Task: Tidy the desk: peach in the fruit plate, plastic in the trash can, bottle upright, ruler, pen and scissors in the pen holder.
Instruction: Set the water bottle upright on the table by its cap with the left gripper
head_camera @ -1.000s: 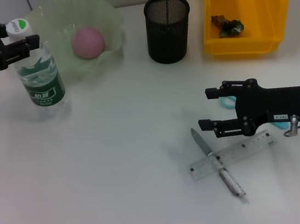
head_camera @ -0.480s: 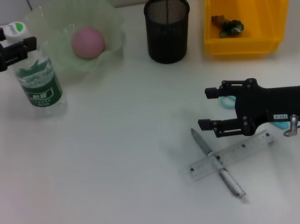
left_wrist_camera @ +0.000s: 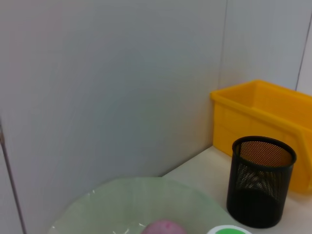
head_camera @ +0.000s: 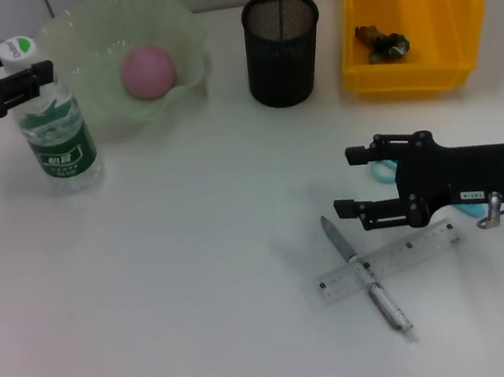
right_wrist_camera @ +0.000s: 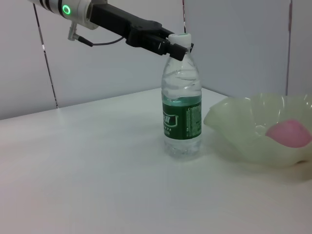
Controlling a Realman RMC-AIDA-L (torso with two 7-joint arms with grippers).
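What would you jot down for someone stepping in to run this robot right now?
Left gripper: shut on the neck of the bottle, which stands upright beside the fruit plate.
Right gripper: open, hovering just beyond the ruler and pen, over the scissors.
Done: peach in the plate, plastic scrap in the yellow bin, bottle upright.
Left: release the bottle; put ruler, pen and scissors into the empty-looking pen holder. The ruler lies across the pen.
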